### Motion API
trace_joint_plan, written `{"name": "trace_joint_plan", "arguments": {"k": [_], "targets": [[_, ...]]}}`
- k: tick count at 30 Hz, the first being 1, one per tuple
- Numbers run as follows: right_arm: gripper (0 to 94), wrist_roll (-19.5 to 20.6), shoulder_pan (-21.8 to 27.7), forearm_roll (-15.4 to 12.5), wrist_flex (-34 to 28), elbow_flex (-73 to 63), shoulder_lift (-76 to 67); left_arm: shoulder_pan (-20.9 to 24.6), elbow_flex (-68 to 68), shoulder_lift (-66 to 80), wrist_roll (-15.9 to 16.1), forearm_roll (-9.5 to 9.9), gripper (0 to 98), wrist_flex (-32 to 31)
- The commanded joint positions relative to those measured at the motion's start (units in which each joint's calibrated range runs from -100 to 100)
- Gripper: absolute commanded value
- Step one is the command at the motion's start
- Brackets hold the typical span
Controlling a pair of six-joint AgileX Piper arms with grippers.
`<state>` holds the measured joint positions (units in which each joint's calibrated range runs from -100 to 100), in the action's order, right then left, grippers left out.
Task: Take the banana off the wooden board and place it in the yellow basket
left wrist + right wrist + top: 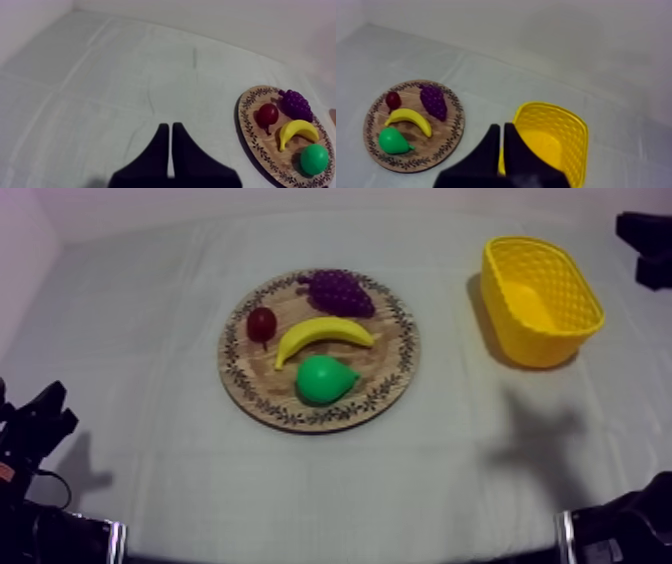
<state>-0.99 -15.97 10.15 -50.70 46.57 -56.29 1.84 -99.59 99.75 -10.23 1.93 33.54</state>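
None of the task is done, as I judge it. The banana (324, 338) lies across the middle of the wooden board (392, 358), ungripped, and the yellow basket (545, 348) stands empty, well apart on my right arm's side. Both grippers are pressed together on nothing: the left gripper (170, 129) hangs over bare cloth beside the board, the right gripper (501, 129) high above the table, well clear of the basket. Reach, grasp, lift, carry and drop are all left. Crowding is my worry — the grapes (340, 291), the small red fruit (262, 323) and the pear (324, 380) all sit just beside the banana.
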Motion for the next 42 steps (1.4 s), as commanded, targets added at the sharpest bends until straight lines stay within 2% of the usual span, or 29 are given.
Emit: {"name": "trace_joint_plan", "arguments": {"k": [1,11,19,25,32,42], "targets": [[0.4,1.0,-2.5,0.9,-1.8,-4.5,3.3,0.0,0.0,0.0,0.0,0.0,0.0,0.0],[0.4,3.5,-7.0,3.9,-7.6,-17.4,15.4,0.0,0.0,0.0,0.0,0.0,0.0,0.0],[0.4,1.8,-8.0,2.8,-10.6,-27.1,26.3,0.0,0.0,0.0,0.0,0.0,0.0,0.0],[0.4,-2.9,-7.3,0.6,-7.0,-29.8,32.8,0.0,0.0,0.0,0.0,0.0,0.0,0.0],[0.4,-10.5,-7.1,-3.8,-3.9,-30.9,38.9,0.0,0.0,0.0,0.0,0.0,0.0,0.0],[0.4,-24.6,-8.2,-12.8,-6.1,-35.0,43.9,0.0,0.0,0.0,0.0,0.0,0.0,0.0]]}}
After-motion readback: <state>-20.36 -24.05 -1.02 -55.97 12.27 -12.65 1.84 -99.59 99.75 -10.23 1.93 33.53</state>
